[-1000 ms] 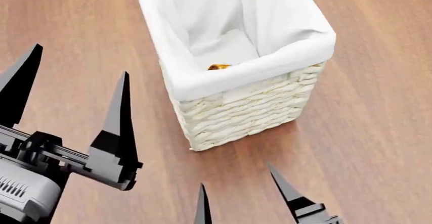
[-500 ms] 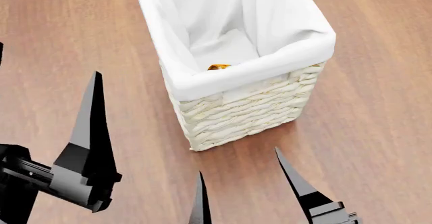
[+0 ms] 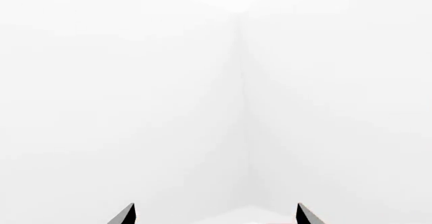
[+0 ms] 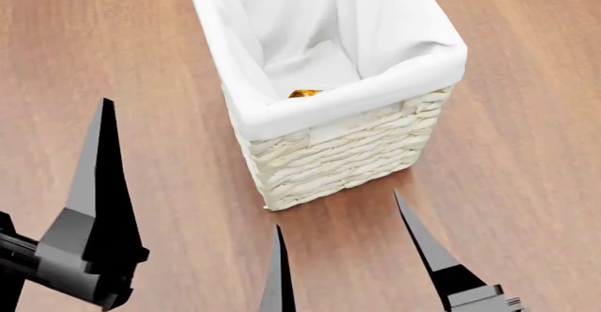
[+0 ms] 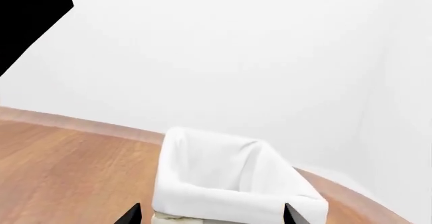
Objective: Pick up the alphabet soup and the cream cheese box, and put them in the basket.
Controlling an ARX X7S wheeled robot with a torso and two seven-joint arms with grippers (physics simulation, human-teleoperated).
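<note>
The basket [image 4: 338,153], cream wicker with a white cloth lining, stands on the wooden floor in the head view and also shows in the right wrist view [image 5: 236,196]. A small yellow-orange bit [image 4: 305,94] shows inside it, just behind the near rim; I cannot tell what it is. The alphabet soup's label and the cream cheese box are out of view. My right gripper [image 4: 337,212] is open and empty, just in front of the basket's near wall; in its wrist view [image 5: 210,215] the basket lies between its fingertips. My left gripper [image 3: 214,216] is open and empty, facing a white wall; one finger [image 4: 98,185] shows at the head view's lower left.
Wooden floor [image 4: 103,51] surrounds the basket on all sides. White walls [image 5: 223,57] meet the floor behind the basket, with a corner to its right. A black shape [image 5: 27,16] sits at the right wrist view's edge.
My left gripper has slid left and down, so only one finger still shows in the head view. My right gripper's fingers have come up a little towards the basket.
</note>
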